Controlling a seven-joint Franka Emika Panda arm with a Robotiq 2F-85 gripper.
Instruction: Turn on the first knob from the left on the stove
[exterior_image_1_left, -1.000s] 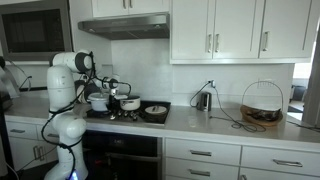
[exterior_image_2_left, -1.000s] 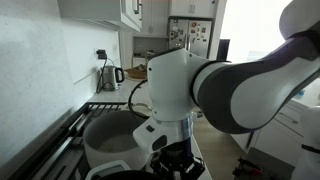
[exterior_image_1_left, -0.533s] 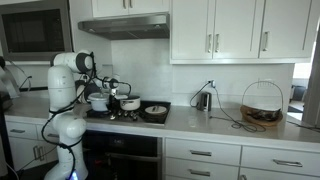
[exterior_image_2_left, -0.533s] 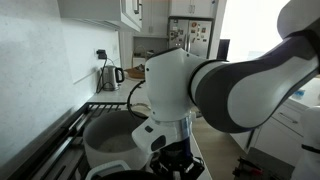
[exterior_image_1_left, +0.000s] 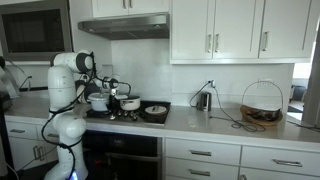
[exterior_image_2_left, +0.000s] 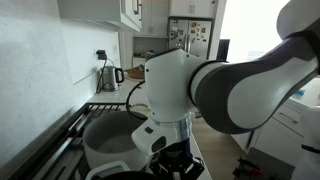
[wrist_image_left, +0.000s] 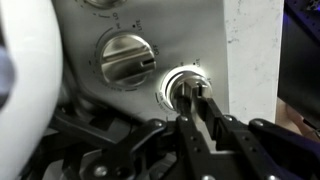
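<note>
The stove is a black cooktop with pots on it, set in the counter; its grates also show in an exterior view. In the wrist view its steel front panel carries round silver knobs. My gripper has its two dark fingers closed around the knob next to the panel's edge. A second knob sits free beside it. In an exterior view my white arm bends down in front of the stove; the wrist hangs low beside a pot.
Two pots and a pale lid stand on the cooktop. A kettle and a wire basket are on the counter. A grey range hood hangs above. A large pot is close to my wrist.
</note>
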